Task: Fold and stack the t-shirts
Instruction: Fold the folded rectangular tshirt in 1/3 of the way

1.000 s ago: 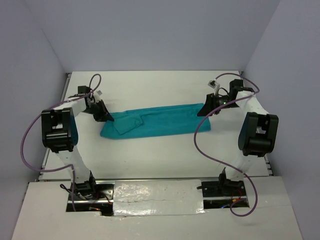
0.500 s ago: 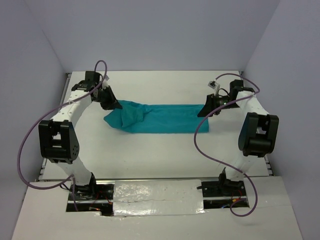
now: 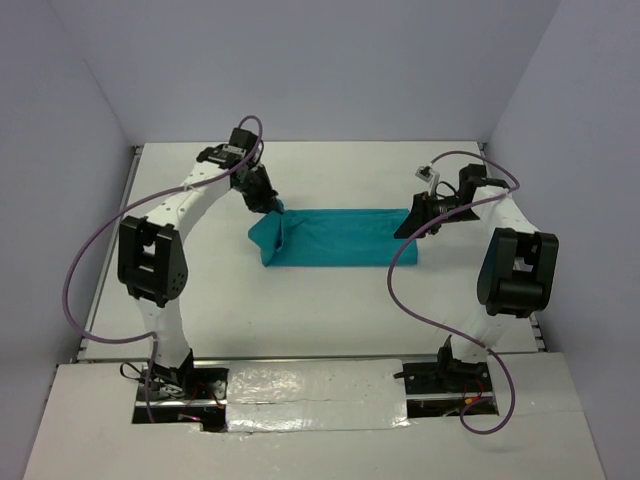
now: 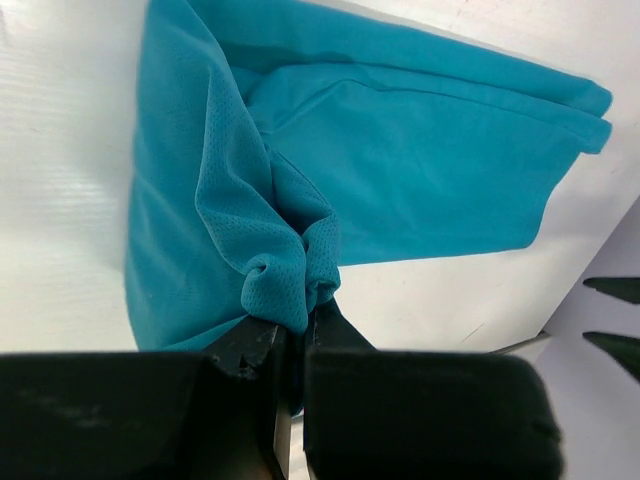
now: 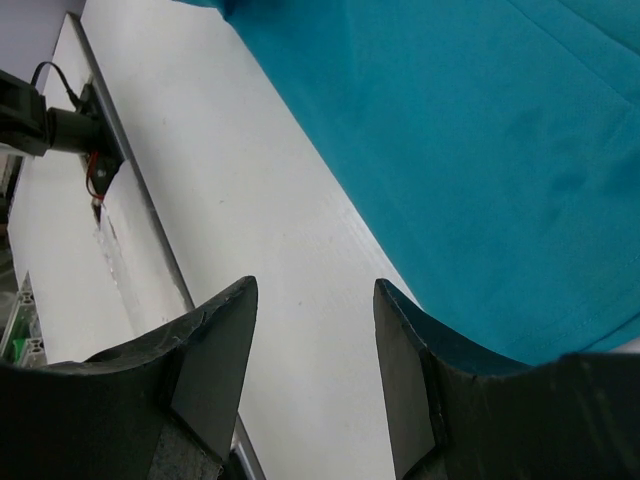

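Observation:
The teal t-shirt [image 3: 345, 237] lies on the white table as a long folded strip. My left gripper [image 3: 272, 205] is shut on its left end and holds that end raised over the strip. In the left wrist view, bunched mesh cloth [image 4: 290, 285] is pinched between the jaws of the left gripper [image 4: 303, 325], and the rest of the t-shirt [image 4: 420, 160] spreads flat beyond. My right gripper [image 3: 410, 226] stands open at the strip's right end. The right wrist view shows the right gripper [image 5: 315, 292] over bare table, with nothing between its fingers, beside the t-shirt's [image 5: 480, 130] hem.
Pale enclosure walls close in the table [image 3: 330, 300] on the left, back and right. Purple cables [image 3: 415, 300] loop from both arms. The arm bases [image 3: 170, 380] sit at the near edge. The tips of the right gripper's fingers [image 4: 615, 290] show at the right edge of the left wrist view.
My left gripper has carried the shirt's left end up and to the right, shortening the strip from the left. The right gripper has stayed open at the right end.

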